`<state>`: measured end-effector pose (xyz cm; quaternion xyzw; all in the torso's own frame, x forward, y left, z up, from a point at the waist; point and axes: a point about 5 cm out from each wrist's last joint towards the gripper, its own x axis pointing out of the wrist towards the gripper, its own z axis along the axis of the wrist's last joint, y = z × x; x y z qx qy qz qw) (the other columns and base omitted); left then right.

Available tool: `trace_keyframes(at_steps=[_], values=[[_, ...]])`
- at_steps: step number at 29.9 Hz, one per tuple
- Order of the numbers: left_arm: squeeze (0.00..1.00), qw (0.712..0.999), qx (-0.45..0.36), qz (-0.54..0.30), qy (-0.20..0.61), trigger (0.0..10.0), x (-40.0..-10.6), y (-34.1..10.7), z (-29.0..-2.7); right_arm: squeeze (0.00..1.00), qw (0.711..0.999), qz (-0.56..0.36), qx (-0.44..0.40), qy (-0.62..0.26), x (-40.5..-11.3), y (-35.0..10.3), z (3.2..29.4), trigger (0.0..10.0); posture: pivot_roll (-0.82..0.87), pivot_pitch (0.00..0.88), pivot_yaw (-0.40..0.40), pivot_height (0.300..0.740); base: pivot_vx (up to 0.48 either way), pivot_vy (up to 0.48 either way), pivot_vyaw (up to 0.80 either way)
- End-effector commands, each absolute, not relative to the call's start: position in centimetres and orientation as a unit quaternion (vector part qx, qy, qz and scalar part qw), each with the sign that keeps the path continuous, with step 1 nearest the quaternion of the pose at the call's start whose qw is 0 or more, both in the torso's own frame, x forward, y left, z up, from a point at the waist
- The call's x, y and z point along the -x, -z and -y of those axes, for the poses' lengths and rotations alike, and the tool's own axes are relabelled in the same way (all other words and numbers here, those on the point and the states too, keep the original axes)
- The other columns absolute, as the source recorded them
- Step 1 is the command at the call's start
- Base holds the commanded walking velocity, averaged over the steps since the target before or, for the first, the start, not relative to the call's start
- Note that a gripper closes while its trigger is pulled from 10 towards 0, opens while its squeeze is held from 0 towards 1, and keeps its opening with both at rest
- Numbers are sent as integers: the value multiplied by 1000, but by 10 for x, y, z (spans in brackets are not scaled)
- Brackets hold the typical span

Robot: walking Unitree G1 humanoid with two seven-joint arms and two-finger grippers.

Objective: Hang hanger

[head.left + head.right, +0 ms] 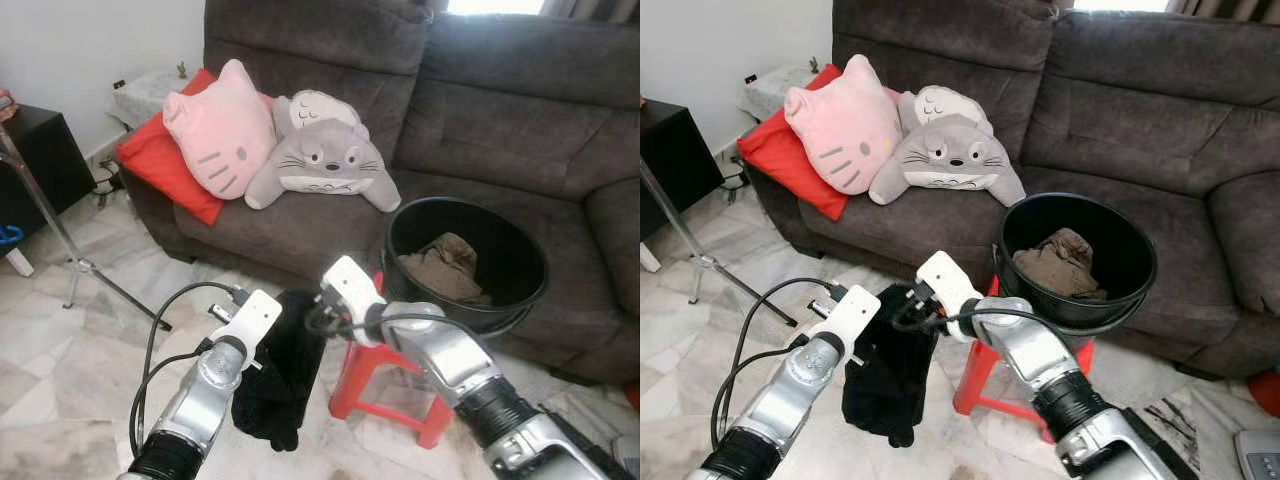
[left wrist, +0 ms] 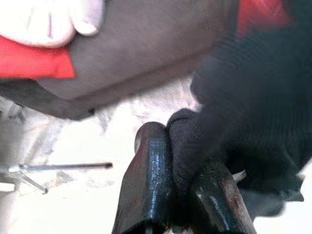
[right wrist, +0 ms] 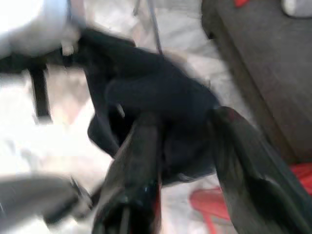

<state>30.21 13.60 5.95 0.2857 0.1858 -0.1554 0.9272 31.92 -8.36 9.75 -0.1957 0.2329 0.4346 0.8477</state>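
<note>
Holding a black garment [image 1: 280, 370] up with the left arm, low over the marble floor [image 1: 60, 380] in front of the grey sofa [image 1: 480, 110]. Left gripper [image 2: 183, 187] pinching a fold of the cloth tightly between its fingers [image 2: 151, 180]. Right gripper [image 3: 183, 161] open near the top of the same cloth, fingers [image 3: 136, 165] spread apart, not gripping it. Standing just right of the garment: a red stool [image 1: 385, 385] bearing a black bucket [image 1: 520, 290] with a brown cloth [image 1: 445, 265]. Judging the task as barely begun: no hanger clearly discernible, nothing hung. Metal stand [image 1: 60, 235] waiting far left.
</note>
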Motion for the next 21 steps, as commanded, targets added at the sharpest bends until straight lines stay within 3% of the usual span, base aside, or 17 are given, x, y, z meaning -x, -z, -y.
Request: trace_keyframes(at_steps=[1, 3, 9, 15, 17, 21], values=[[0, 923, -291, -187, 169, 0, -303, -65, -136, 0, 832, -232, 231, -448, -319, -96, 85, 10000, -19, 0, -41, 740, 0, 0, 0], [0, 916, -294, -201, 183, 0, -301, -66, -140, 0, 812, -238, 248, -471, -315, -94, 89, 10000, -16, 0, -41, 740, 0, 0, 0], [0, 911, -284, -224, 196, 0, -298, -66, -143, 0, 815, -234, 265, -459, -318, -92, 95, 10000, -13, 0, -37, 740, 0, 0, 0], [0, 932, -201, -249, 171, 0, -298, -67, -139, 0, 838, -194, 213, -463, -321, -98, 80, 10000, -12, 0, -32, 740, 0, 0, 0], [0, 940, -170, -250, 156, 0, -300, -70, -137, 0, 834, -182, 174, -492, -314, -99, 69, 10000, -4, 0, -35, 740, 0, 0, 0], [0, 955, -119, -240, 128, 0, -306, -80, -133, 0, 809, -176, 171, -534, -301, -96, 58, 10000, -5, 0, -34, 740, 0, 0, 0]])
